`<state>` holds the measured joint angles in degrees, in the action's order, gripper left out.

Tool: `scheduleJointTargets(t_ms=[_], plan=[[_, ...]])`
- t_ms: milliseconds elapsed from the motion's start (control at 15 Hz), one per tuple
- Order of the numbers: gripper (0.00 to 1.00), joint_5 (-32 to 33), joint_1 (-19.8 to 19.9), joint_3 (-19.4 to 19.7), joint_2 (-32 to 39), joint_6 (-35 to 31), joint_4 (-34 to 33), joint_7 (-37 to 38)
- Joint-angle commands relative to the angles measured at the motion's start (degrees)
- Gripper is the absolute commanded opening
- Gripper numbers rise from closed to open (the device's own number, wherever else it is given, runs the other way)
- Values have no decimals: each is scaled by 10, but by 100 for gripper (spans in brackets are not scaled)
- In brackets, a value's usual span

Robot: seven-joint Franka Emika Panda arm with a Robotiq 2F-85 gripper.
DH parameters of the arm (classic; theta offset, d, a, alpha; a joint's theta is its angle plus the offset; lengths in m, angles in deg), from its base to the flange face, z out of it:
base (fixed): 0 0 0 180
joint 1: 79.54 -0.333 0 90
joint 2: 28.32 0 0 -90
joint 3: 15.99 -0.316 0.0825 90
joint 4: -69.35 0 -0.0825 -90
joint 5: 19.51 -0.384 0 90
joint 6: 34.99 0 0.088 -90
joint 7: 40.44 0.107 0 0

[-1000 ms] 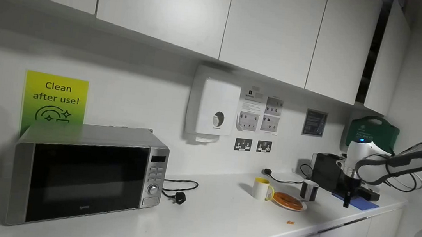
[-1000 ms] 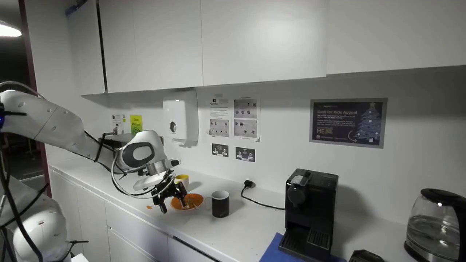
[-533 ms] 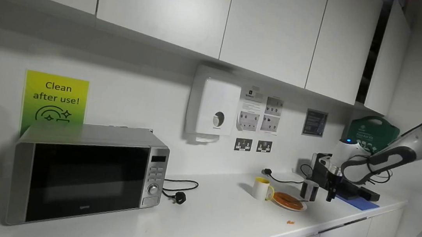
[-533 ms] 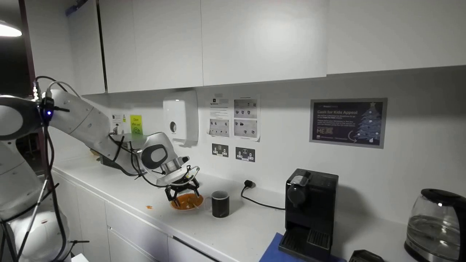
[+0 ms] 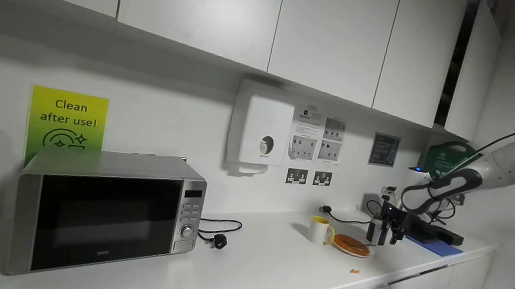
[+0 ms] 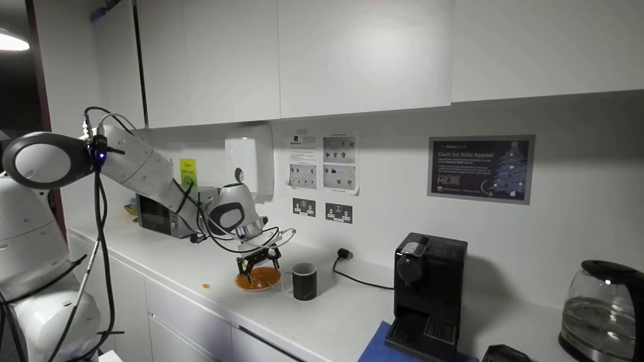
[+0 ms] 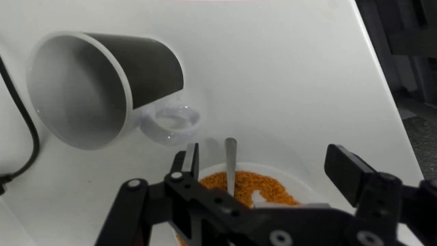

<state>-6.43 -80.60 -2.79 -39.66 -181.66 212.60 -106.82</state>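
White dish [image 7: 293,182] stands on the counter [image 5: 264,260], between the counter's front edge and the edge along the wall. It holds orange flakes [image 7: 252,177], and a metal spoon [image 7: 230,157] lies in it with the handle reaching out past the rim. The tool [image 6: 263,274] hangs higher than the dish, near it but apart from it, and is released, with its two fingers spread wide. In the wrist view the spoon handle shows in the gap between the fingers, closer to one than to the other.

Just beside the dish, a dark mug [image 6: 305,289] stands upright, its clear handle [image 7: 170,126] turned toward the dish. On the opposite side stands a white mug [image 5: 317,231] with a yellow inside and a yellow handle, close to the rim of the dish; whether they touch cannot be told. Orange crumbs [image 5: 354,271] lie on the counter between the dish and the front edge.

A black cable [image 6: 367,285] runs near the wall edge to a coffee machine [image 6: 430,291], which stands partly on a blue mat [image 6: 378,344]. A glass kettle [image 6: 598,314] stands past the machine. Toward the counter's other end, a silver microwave [image 5: 108,224] stands near the wall edge.
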Motion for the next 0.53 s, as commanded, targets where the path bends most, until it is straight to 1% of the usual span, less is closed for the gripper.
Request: scheduleJointTargets(t_ms=[0, 267, 333, 467], plan=[[100, -94, -8, -7, 25, 15, -30, -80], [100, -164, -4, -19, 44, 18, -40, -112], [100, -167, -1, -22, 52, 23, -44, -124], [100, -149, 8, -28, 68, 28, -54, -123]])
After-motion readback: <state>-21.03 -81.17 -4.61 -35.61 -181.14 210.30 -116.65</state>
